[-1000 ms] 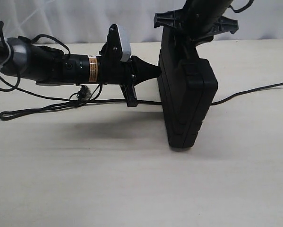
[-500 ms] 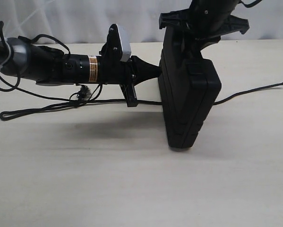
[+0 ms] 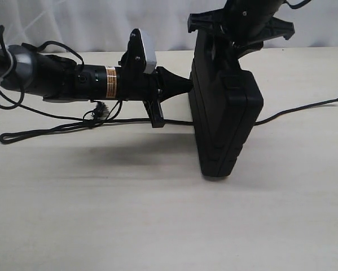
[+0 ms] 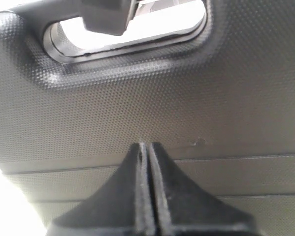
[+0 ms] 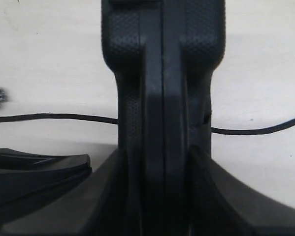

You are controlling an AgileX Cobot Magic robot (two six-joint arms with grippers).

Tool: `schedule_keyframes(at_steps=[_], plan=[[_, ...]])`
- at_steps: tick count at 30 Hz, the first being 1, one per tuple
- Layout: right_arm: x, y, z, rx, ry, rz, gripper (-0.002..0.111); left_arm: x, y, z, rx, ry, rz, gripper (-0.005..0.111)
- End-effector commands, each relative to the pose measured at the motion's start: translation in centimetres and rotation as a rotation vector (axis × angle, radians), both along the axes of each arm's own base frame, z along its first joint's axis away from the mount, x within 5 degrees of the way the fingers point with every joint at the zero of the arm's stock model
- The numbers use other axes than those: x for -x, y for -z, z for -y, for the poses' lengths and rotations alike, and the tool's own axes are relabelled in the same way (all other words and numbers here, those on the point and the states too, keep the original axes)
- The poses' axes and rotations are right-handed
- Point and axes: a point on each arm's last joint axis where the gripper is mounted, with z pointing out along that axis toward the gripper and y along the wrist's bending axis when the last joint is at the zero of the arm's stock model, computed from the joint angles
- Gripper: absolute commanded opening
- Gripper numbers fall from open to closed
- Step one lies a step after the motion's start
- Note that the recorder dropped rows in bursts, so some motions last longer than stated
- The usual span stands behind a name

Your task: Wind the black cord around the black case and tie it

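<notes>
Black case (image 3: 225, 113) stands on edge on the table (image 3: 157, 226), its top gripped by the right hand (image 3: 232, 42). The left hand (image 3: 185, 84), clenched shut, has its tip at the case's broad face. The black cord (image 3: 56, 127) lies flat, its middle hidden by the case. Bare table lies in front.
</notes>
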Motion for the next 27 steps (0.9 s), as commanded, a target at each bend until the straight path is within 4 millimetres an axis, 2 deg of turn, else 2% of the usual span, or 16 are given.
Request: schedule_keyframes(at_steps=[1, 4, 10, 11, 13, 14, 18, 21, 22, 23, 24, 25, 27], plan=[[0.2, -0.7, 0.2, -0.009, -0.007, 0.024, 0.037, 0.1, -0.1, 0.3, 0.012, -0.001, -0.007, 0.0], [0.6, -1.9, 0.3, -0.022, -0.006, 0.057, 0.037, 0.1, -0.1, 0.3, 0.012, -0.001, -0.007, 0.0], [1.0, -1.3, 0.6, 0.012, -0.01, -0.01, 0.036, 0.1, -0.1, 0.3, 0.012, 0.0, -0.008, 0.0], [1.0, -1.3, 0.5, 0.013, -0.01, -0.014, 0.034, 0.1, -0.1, 0.3, 0.012, 0.0, -0.008, 0.0], [0.9, -0.7, 0.3, 0.017, -0.031, -0.029, 0.018, 0.1, -0.1, 0.3, 0.012, 0.0, -0.008, 0.0], [0.9, -0.7, 0.3, 0.02, -0.031, -0.028, 0.006, 0.1, -0.1, 0.3, 0.012, 0.0, -0.008, 0.0], [0.9, -0.7, 0.3, 0.021, -0.031, -0.032, 0.004, 0.1, -0.3, 0.1, 0.013, -0.009, -0.025, 0.0], [0.9, -0.7, 0.3, 0.024, -0.037, -0.031, 0.004, -1.2, -2.2, -3.7, -0.097, -0.14, -0.123, 0.0], [0.9, -0.7, 0.3, 0.027, -0.045, -0.03, 0.004, -1.8, -2.8, -6.2, -0.19, -0.228, -0.181, 0.0], [0.9, -0.7, 0.3, 0.028, -0.048, -0.03, 0.004, -1.9, -2.5, -7.6, -0.263, -0.27, -0.221, 0.0], [0.9, -0.7, 0.4, 0.031, -0.054, -0.031, 0.004, -2.8, -1.9, -9.9, -0.299, -0.413, -0.284, 0.0], [0.9, -0.7, 0.4, 0.032, -0.054, -0.033, 0.004, -3.1, -1.3, -11.0, -0.309, -0.436, -0.291, 0.003], [1.0, -0.7, 0.4, 0.034, -0.054, -0.04, 0.004, -3.5, -0.2, -11.8, -0.351, -0.449, -0.272, 0.019]])
